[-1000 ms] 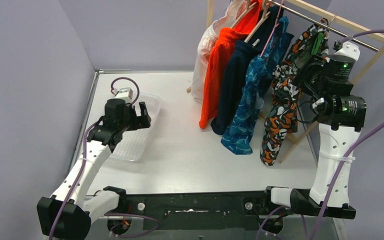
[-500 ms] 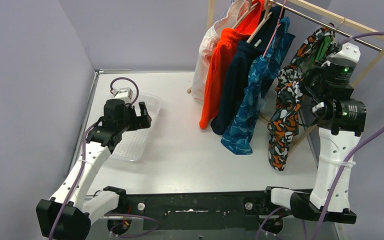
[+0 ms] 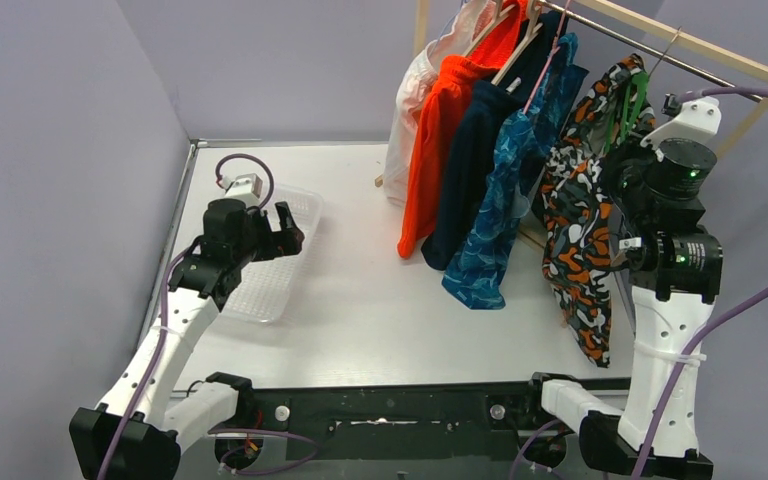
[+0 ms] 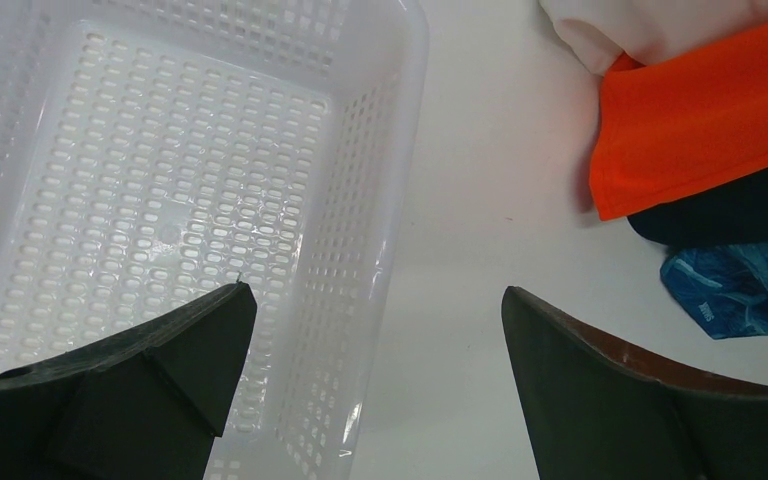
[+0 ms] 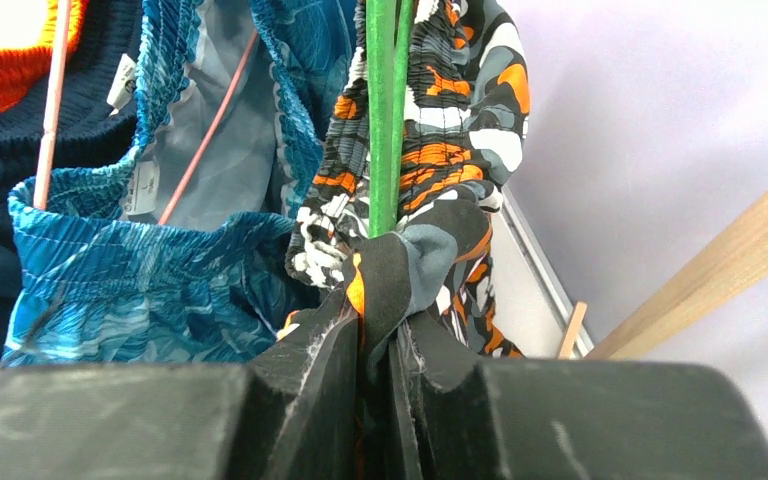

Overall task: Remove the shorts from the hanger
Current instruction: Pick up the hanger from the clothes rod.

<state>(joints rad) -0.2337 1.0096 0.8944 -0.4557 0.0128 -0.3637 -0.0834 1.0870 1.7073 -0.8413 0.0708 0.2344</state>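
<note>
Bright, even light left only faint, soft shadows on the table (image 3: 380, 300) under the shorts (image 3: 480, 200). At the table's left side the basket (image 4: 400, 130) showed small glints, and the fingers (image 4: 600, 400) nearest the lens looked dim and slightly soft.

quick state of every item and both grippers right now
camouflage shorts: on green hanger, fabric pinched by right gripper
teal-blue shorts: hanging
navy shorts: hanging
orange shorts: hanging
white shorts: hanging
basket: upright, nothing seen inside
left gripper: open, above basket
right gripper: shut on camouflage shorts
</note>
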